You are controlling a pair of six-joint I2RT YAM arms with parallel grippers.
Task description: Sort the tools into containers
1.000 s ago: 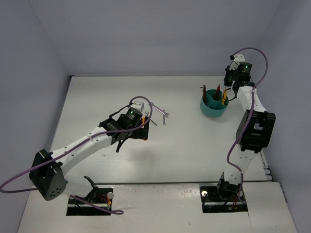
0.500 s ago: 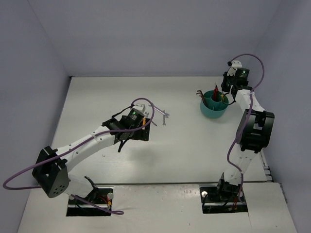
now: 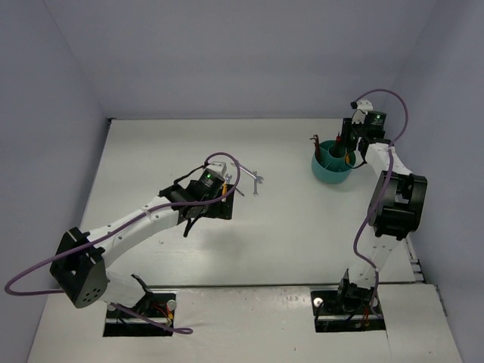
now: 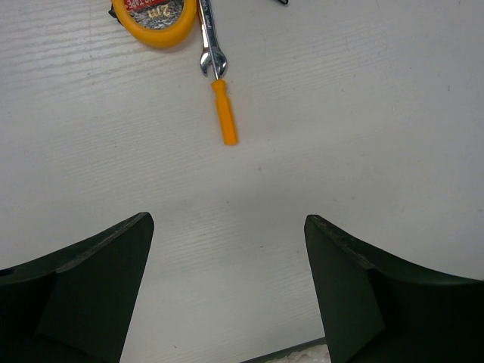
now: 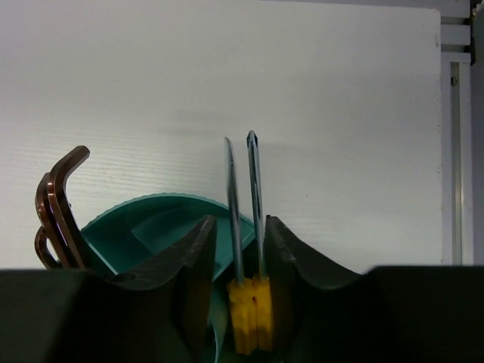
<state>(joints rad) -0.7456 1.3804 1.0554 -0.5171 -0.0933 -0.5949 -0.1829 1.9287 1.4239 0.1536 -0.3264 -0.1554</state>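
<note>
Two orange-handled screwdrivers point(image 5: 249, 314) stand handle-down, shafts up, side by side between the right fingers point(image 5: 193, 287) over the teal cup point(image 5: 162, 200). The fingers flank the handles closely. Can't tell whether they pinch them or have let go. The cup sits near the far right corner of the tabletop point(image 4: 363, 113).

Cup contents: dark L-shaped hex keys point(image 5: 59, 189) lean on the rim in one compartment, and the screwdriver pair is on the side nearest the right arm. The exact compartment for the pair is hidden by the fingers. An inner divider is visible.

Left fingers point(image 4: 83, 287) are released and spread wide with nothing between them, hovering over bare tabletop near its middle. Ahead of them lies a loose orange-handled screwdriver point(image 4: 224, 113). Its long axis points almost straight away from the fingers, with the handle butt nearest. Its far end meets the open jaw of a silver wrench point(image 4: 209, 45) lying nearly in line with it. A tape measure point(image 4: 155, 19) lies just beside the wrench, on its left in the wrist view.

The left arm is clearly the nearer one to these loose tools. The right arm is well apart from them, at the cup.

Likely next move for the left arm: reach forward and close across the handle. The spread already lies crosswise to it, so little wrist turn should be needed. One risk is nudging the wrench.
</note>
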